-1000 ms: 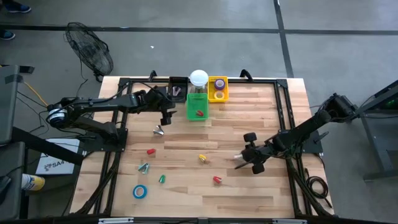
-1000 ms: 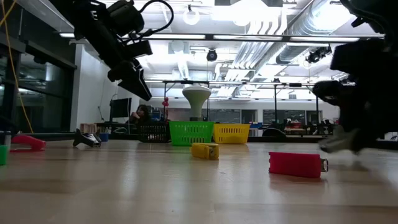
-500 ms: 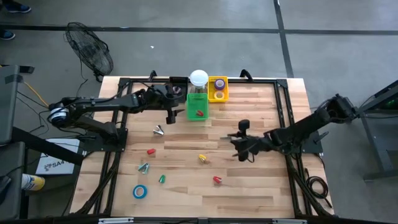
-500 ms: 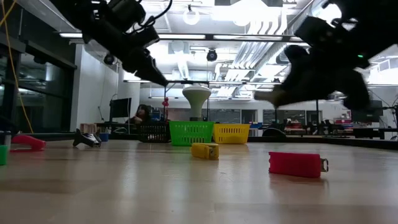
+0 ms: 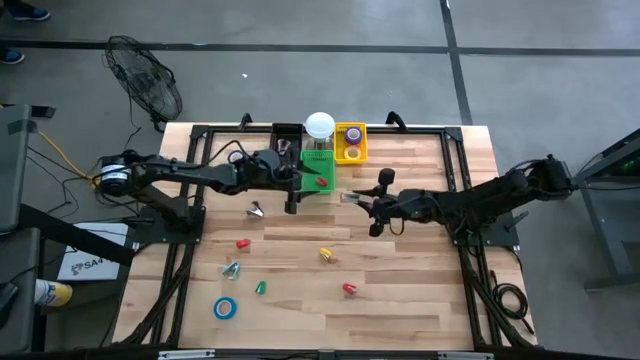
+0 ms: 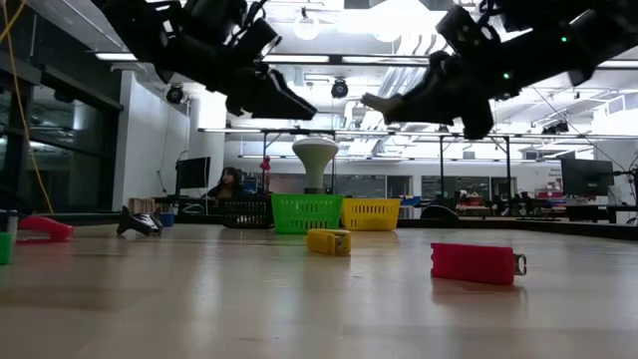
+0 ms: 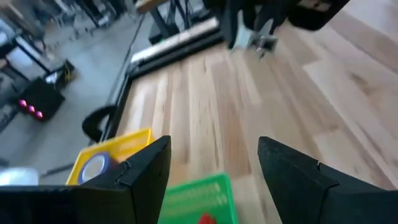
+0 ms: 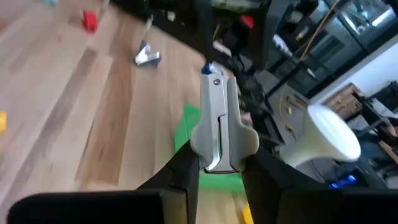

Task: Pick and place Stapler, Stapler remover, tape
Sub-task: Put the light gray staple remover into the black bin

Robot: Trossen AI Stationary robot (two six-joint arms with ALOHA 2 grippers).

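Observation:
My right gripper (image 5: 356, 201) is shut on a beige and silver staple remover (image 8: 217, 127), high over the table by the near right corner of the green basket (image 5: 318, 172). My left gripper (image 5: 292, 200) hangs open at that basket's near left side, touching nothing. The green basket holds a red item (image 5: 320, 182). The yellow basket (image 5: 350, 143) holds tape rolls. On the table lie a blue tape roll (image 5: 225, 307), a yellow stapler (image 5: 326, 254), two red staplers (image 5: 349, 289) (image 5: 242, 243) and a silver staple remover (image 5: 256, 209). My right gripper pinches the staple remover between its two fingers (image 8: 184, 173) by the wide beige grip end (image 8: 200, 144). The narrow silver end (image 8: 215, 84) points straight out past the fingertips. The fingers come in roughly level from the table's right. The remover is lifted clear of the table.
A white round-topped jar (image 5: 319, 125) stands behind the green basket, and a black basket (image 5: 285, 141) sits to its left. Small green items (image 5: 260, 288) (image 5: 231, 268) lie on the near left. The two grippers are close together in front of the baskets.
My right gripper has risen from low over the table's near right and travelled toward the far left, to the green basket, carrying the staple remover with it. My left gripper has shifted right, along the front of the green basket.

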